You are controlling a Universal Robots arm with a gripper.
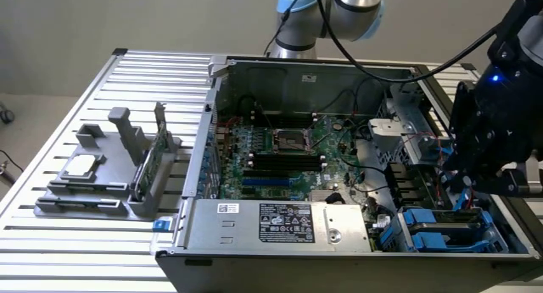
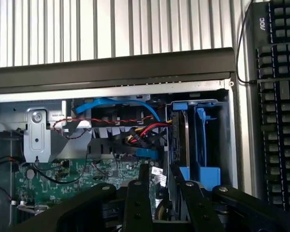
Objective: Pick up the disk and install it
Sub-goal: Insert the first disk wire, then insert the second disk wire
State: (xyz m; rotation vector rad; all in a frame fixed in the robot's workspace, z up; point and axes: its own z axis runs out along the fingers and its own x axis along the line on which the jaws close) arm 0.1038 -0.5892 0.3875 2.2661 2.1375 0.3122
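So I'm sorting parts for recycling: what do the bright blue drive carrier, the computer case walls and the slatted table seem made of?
The bright blue drive carrier looks like moulded plastic: saturated colour, soft sheen. The computer case walls look like bare grey sheet metal, matt, with stamped holes. The slatted table looks like ribbed pale metal, probably aluminium, though the look leaves that open.

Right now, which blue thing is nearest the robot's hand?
The blue cable, just below the fingertips; the disk in its bay is farther off.

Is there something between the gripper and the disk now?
Yes, the blue cable is. The gripper is close to the disk, which stands on edge in the drive bay; the red cables lie between them too.
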